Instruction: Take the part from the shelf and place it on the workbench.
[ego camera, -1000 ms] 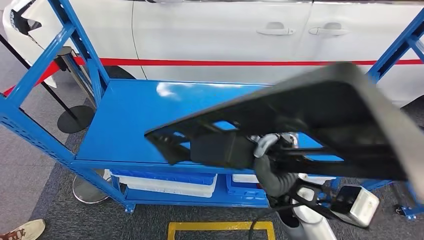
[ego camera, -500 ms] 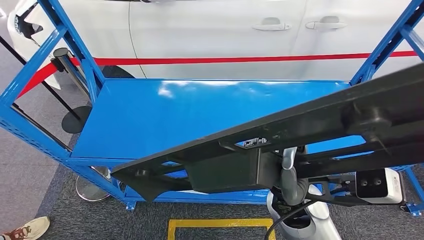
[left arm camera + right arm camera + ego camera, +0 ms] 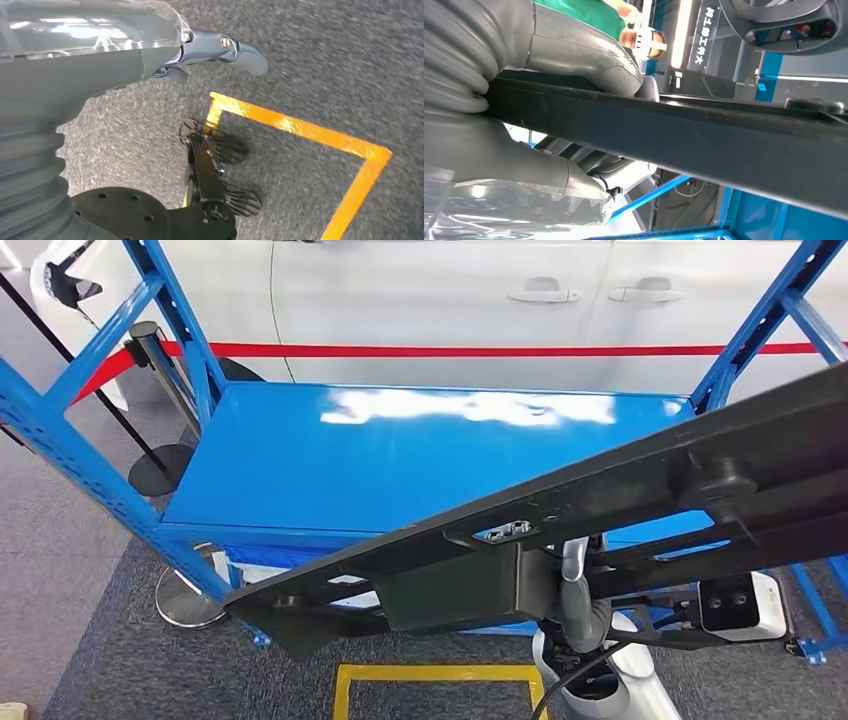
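White Chinese characters are running down a dark hanging banner point(image 3: 702, 36) in the right wrist view — too small and tilted to be read with certainty; just beside it a bright light strip point(image 3: 682, 27) is glowing; no brand, number or label is showing legibly in the head and left wrist views.

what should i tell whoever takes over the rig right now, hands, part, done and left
Right hand: grips the long black part, thumb over its edge in the right wrist view.
Left hand: holds nothing and hangs over the grey carpet by the yellow floor marking.
Part: carried tilted in front of the robot, above the near edge of the blue workbench, not resting on it.
Done: part is in hand.
Left: set it down on the bench top and let go.
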Controlling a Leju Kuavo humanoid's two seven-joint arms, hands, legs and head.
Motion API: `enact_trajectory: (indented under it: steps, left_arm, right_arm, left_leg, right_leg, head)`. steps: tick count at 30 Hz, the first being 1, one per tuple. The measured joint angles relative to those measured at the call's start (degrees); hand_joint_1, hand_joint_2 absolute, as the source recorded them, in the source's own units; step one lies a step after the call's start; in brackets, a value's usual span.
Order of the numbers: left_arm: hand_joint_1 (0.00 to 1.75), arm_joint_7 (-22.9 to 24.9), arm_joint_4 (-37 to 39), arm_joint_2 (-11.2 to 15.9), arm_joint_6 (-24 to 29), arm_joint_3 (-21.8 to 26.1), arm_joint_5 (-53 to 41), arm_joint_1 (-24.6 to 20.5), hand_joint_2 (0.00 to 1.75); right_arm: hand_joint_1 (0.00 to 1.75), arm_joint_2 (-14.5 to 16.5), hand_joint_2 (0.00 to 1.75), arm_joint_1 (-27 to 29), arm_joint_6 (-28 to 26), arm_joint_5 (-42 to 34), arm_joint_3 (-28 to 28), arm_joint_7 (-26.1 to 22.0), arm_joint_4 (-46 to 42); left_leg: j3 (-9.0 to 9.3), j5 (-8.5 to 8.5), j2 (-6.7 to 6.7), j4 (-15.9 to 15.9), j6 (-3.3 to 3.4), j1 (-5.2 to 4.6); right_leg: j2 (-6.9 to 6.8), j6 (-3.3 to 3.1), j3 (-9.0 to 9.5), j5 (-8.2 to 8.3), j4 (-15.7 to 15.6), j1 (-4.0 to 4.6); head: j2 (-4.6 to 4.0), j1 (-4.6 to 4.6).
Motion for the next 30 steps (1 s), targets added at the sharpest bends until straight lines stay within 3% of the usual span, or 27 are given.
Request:
enact_trajectory:
  steps: [3,4,5,6,8,10,12,14,15,16,18,19,20,21,23,25,26,27,29,30]
  left_arm:
    - [0.00,0.2,0.0,-0.1,0.3,0.2,0.1,0.1,1.75]
    - [0.00,0.2,0.0,-0.2,0.5,0.2,0.1,0.1,1.75]
    - [0.00,0.2,0.0,-0.3,0.5,0.3,0.0,0.2,1.75]
    - [0.00,0.1,0.0,-0.4,0.5,0.4,0.0,0.3,1.75]
    - [0.00,-0.2,0.0,-0.5,0.2,0.4,-0.2,0.4,1.75]
    - [0.00,-0.5,0.0,-0.6,-0.2,0.4,-0.6,0.5,1.75]
    - [0.00,-0.6,0.0,-0.6,-0.6,0.4,-1.3,0.5,1.75]
    - [0.00,-0.7,0.1,-0.6,-0.9,0.4,-1.8,0.7,1.75]
    - [0.00,-0.7,0.1,-0.6,-1.0,0.4,-2.0,0.7,1.75]
    - [0.00,-0.7,0.1,-0.6,-1.2,0.4,-2.1,0.7,1.75]
    - [0.00,-0.7,0.1,-0.7,-1.4,0.4,-2.4,0.7,1.75]
    - [0.00,-0.7,0.1,-0.7,-1.5,0.4,-2.5,0.7,1.75]
    - [0.00,-0.7,0.1,-0.7,-1.6,0.4,-2.6,0.6,1.75]
    - [0.00,-0.8,0.1,-0.7,-1.6,0.4,-2.7,0.6,1.75]
    - [0.00,-0.8,0.1,-0.7,-1.7,0.4,-2.9,0.5,1.75]
    - [0.00,-0.9,0.1,-0.6,-2.0,0.3,-3.1,0.4,1.75]
    - [0.00,-1.0,0.1,-0.5,-2.2,0.3,-3.3,0.3,1.75]
    - [0.00,-1.0,0.1,-0.5,-2.4,0.3,-3.5,0.2,1.75]
    - [0.00,-1.2,0.1,-0.5,-2.6,0.3,-3.8,0.1,1.75]
    - [0.00,-1.2,0.1,-0.5,-2.8,0.2,-4.1,0.1,1.75]
  right_arm:
    - [1.69,-1.3,1.75,0.1,0.7,-0.2,0.0,-1.1,0.7]
    - [1.69,-1.8,1.75,0.1,1.0,-0.2,0.1,-1.6,1.0]
    - [1.69,-2.4,1.75,0.2,1.2,-0.2,0.1,-1.9,1.3]
    - [1.69,-2.9,1.75,0.1,1.3,0.0,0.2,-2.1,1.4]
    - [1.69,-3.9,1.75,0.1,1.0,0.7,0.3,-2.5,1.5]
    - [1.69,-4.6,1.75,0.1,0.3,1.7,0.4,-3.2,1.3]
    - [1.69,-5.1,1.75,0.3,-0.3,2.9,0.5,-4.0,0.5]
    - [1.69,-5.4,1.75,0.7,-0.5,4.4,0.5,-4.3,-0.5]
    - [1.69,-5.5,1.75,0.9,-0.6,5.1,0.5,-4.3,-1.0]
    - [1.69,-5.5,1.75,1.0,-0.7,5.6,0.4,-4.3,-1.5]
    - [1.69,-5.5,1.75,1.1,-0.8,6.1,0.4,-4.3,-2.1]
    - [1.69,-5.6,1.75,1.1,-1.0,6.3,0.4,-4.3,-2.3]
    - [1.69,-5.7,1.75,1.2,-1.0,6.4,0.4,-4.3,-2.5]
    - [1.69,-5.8,1.75,1.2,-1.1,6.5,0.4,-4.3,-2.6]
    - [1.69,-6.1,1.75,1.2,-1.2,6.5,0.4,-4.3,-2.7]
    - [1.69,-6.3,1.75,1.2,-1.3,6.5,0.4,-4.3,-3.0]
    - [1.69,-6.4,1.75,1.2,-1.4,6.6,0.4,-4.3,-3.2]
    - [1.69,-6.5,1.75,1.3,-1.6,6.7,0.4,-4.3,-3.5]
    - [1.69,-6.6,1.75,1.3,-2.2,7.0,0.4,-4.2,-4.2]
    - [1.69,-6.7,1.75,1.3,-2.6,7.2,0.4,-4.2,-4.6]
  left_leg:
    - [-2.39,2.02,0.26,-0.1,0.53,0.15]
    - [-3.27,2.61,0.29,0.0,0.46,0.16]
    - [-4.14,3.16,0.32,0.1,0.37,0.17]
    - [-5.01,3.67,0.34,0.3,0.23,0.20]
    - [-6.47,4.45,0.34,0.9,-0.19,0.26]
    - [-7.34,5.08,0.26,1.4,-0.78,0.15]
    - [-7.62,5.86,0.20,1.5,-1.46,0.03]
    - [-7.97,5.98,0.18,1.5,-2.17,0.17]
    - [-8.45,4.75,0.16,2.4,-2.44,0.24]
    - [-9.17,2.42,0.16,4.3,-2.60,0.33]
    - [-10.94,-3.50,0.16,11.1,-2.76,0.42]
    - [-11.51,-5.26,0.16,14.7,-2.79,0.45]
    - [-11.50,-5.52,0.16,17.2,-2.75,0.43]
    - [-10.63,-4.37,0.16,17.9,-2.61,0.40]
    - [-6.42,-0.90,0.15,13.8,-1.98,0.20]
    - [-0.26,-0.98,0.14,5.2,-1.23,-0.20]
    - [1.61,-1.67,0.12,2.1,-1.03,-0.43]
    - [2.81,-2.29,0.10,-0.1,-0.85,-0.65]
    - [2.30,-1.33,0.21,-0.8,-0.50,-0.67]
    - [1.84,-0.64,0.34,-1.1,-0.15,-0.55]
  right_leg:
    - [0.09,0.83,-2.61,-8.36,9.0,-0.45]
    - [0.08,1.07,-2.96,-9.52,12.1,-0.60]
    - [0.08,1.27,-2.70,-9.39,14.0,-0.74]
    - [0.07,1.41,-1.48,-8.09,14.1,-0.88]
    - [0.08,1.48,3.79,-5.41,8.6,-1.14]
    - [0.12,1.13,9.44,-5.85,0.7,-1.01]
    - [0.16,0.37,11.35,-6.92,-2.8,-0.63]
    - [0.02,-0.77,10.70,-6.22,-3.1,-0.69]
    - [-0.06,-1.42,10.15,-5.63,-3.1,-0.71]
    - [-0.16,-1.95,9.51,-5.00,-3.2,-0.76]
    - [-0.21,-2.58,8.03,-3.77,-3.1,-0.45]
    - [-0.21,-2.67,7.24,-3.18,-3.0,-0.25]
    - [-0.21,-2.72,6.41,-2.60,-2.9,-0.05]
    - [-0.22,-2.72,5.53,-2.06,-2.7,0.13]
    - [-0.21,-2.66,3.89,-1.12,-2.2,0.42]
    - [-0.21,-2.29,2.84,-0.31,-1.7,0.62]
    - [-0.27,-1.99,2.64,0.14,-1.7,0.56]
    - [-0.36,-1.61,2.49,0.66,-1.7,0.45]
    - [-0.41,-0.86,2.29,1.25,-1.9,0.20]
    - [-0.32,-0.51,1.93,0.28,-1.4,0.14]
  head:
    - [0.00,0.19]
    - [0.00,0.19]
    - [0.00,0.19]
    - [0.00,0.20]
    - [0.00,0.20]
    - [0.00,0.18]
    - [0.00,0.16]
    - [0.00,0.15]
    - [0.00,0.12]
    - [0.00,0.10]
    - [0.00,0.05]
    - [0.00,0.05]
    - [0.00,0.05]
    - [0.00,0.05]
    - [0.00,0.05]
    - [0.00,0.07]
    - [0.00,0.10]
    - [0.00,0.08]
    - [0.00,0.04]
    - [0.00,0.05]
